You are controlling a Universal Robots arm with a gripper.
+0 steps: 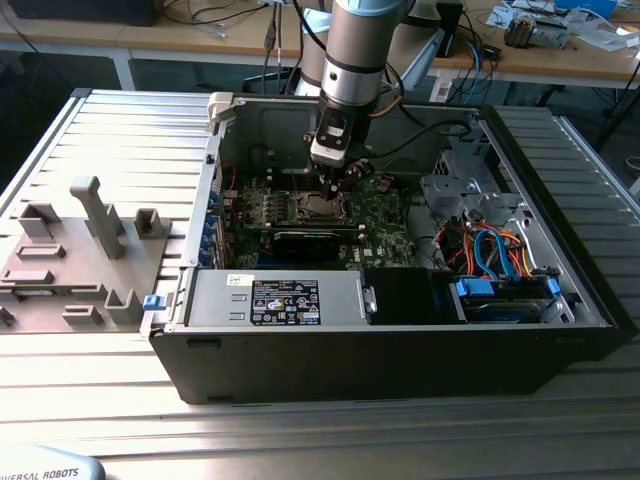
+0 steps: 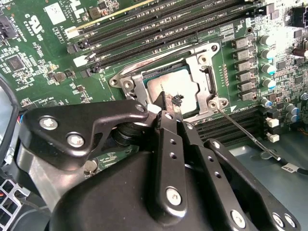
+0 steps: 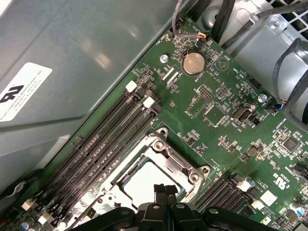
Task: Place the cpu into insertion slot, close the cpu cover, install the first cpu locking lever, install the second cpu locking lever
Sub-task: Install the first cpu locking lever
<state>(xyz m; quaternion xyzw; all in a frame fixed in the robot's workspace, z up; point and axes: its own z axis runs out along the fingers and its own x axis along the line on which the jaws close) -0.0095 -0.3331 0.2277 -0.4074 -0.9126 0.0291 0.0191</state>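
Gripper (image 2: 169,108) fingers were pinched together, nothing between them, tips just above the cpu (image 2: 175,84), which sat framed by the lowered cpu cover (image 2: 204,65).

We log black on the jointed metal gripper (image 2: 169,103) | green, white-lettered flat motherboard (image 3: 216,139) | dull silver-grey square cpu (image 2: 163,86) | shiny silver framed cpu cover (image 2: 204,72) | blue and orange cables (image 1: 492,248) | pale grey ribbed table (image 1: 130,130)

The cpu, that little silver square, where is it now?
In the second wrist view the cpu lies on the motherboard, framed by the cpu cover, beside the long memory slots and right at the fingers.
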